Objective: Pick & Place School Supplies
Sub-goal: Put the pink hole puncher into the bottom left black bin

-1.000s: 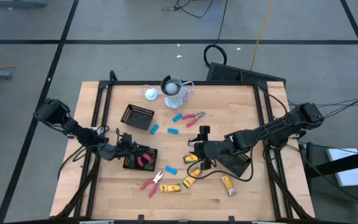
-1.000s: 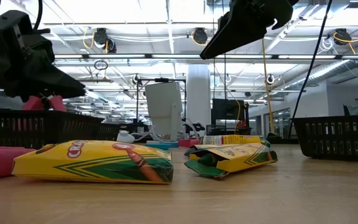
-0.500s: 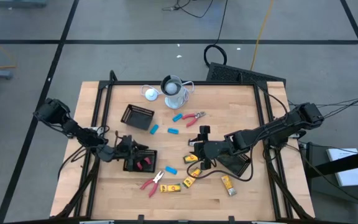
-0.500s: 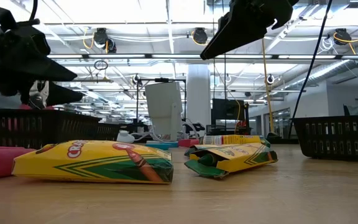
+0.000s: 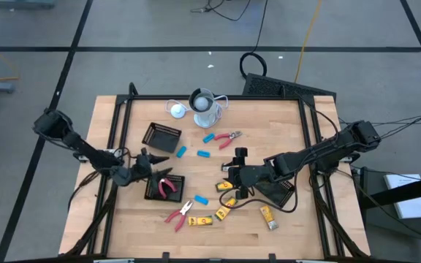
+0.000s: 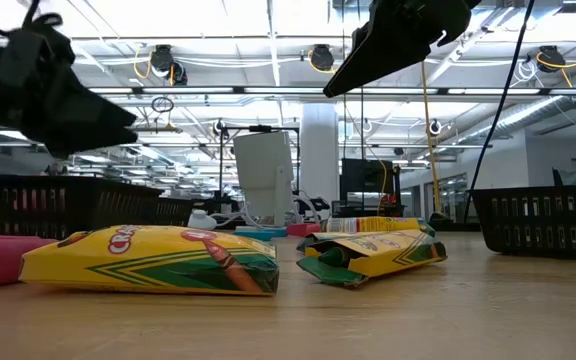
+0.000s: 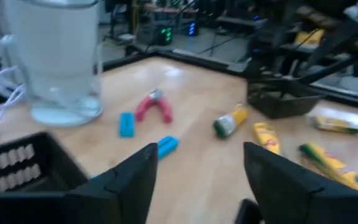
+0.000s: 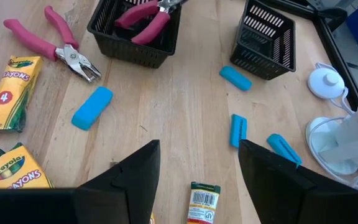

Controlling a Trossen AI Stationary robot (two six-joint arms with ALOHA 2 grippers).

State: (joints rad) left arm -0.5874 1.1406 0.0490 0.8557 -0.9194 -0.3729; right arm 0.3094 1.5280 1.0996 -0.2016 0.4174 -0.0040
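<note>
My left gripper hangs open and holds nothing, just behind a black mesh basket in which a pair of red-handled pliers lies. My right gripper stands open above the table's middle, over loose supplies. Light-blue blocks, yellow crayon boxes and two more red pliers lie flat on the wooden table.
A second black basket stands at the far left, a third under my right arm. A white-grey round cup-like object with a cable sits at the far edge.
My left gripper has opened and let go of the red pliers, which have dropped into the basket below and now lie inside it. The gripper has then drawn back a little toward the table's far side, away from the basket.
</note>
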